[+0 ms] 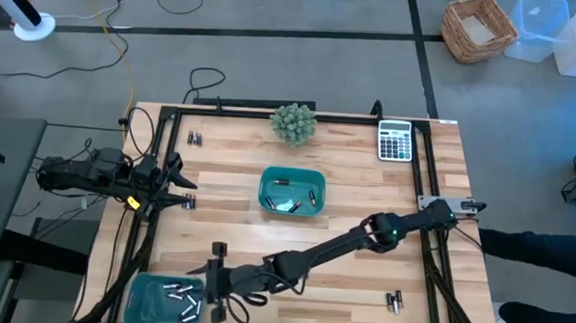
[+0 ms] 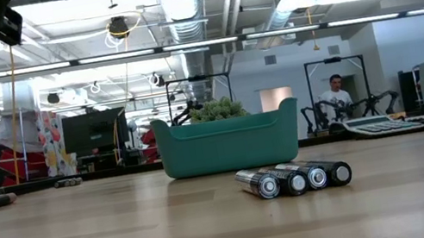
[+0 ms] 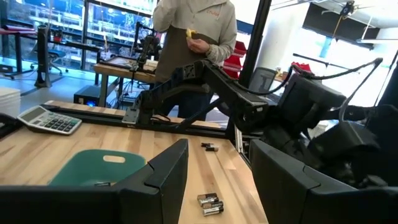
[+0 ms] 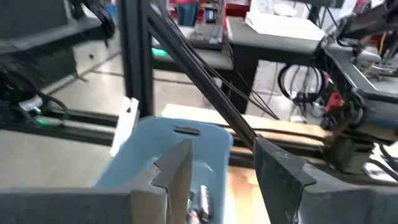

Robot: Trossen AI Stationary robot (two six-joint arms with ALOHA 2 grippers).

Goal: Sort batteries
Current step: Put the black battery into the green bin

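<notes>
Showing no legible writing: batteries [image 2: 294, 180], calculator [image 1: 395, 141] unreadable.

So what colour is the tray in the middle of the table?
Teal; the tray shows best in the high view.

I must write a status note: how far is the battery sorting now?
Done: several batteries lie in the corner tray, a few more in the centre tray. In hand: the right end effector hangs open at the corner tray's edge, with nothing visibly held. The left end effector waits open at the table's left edge. Left: loose groups near it, at the far-left corner and near the right front.
</notes>
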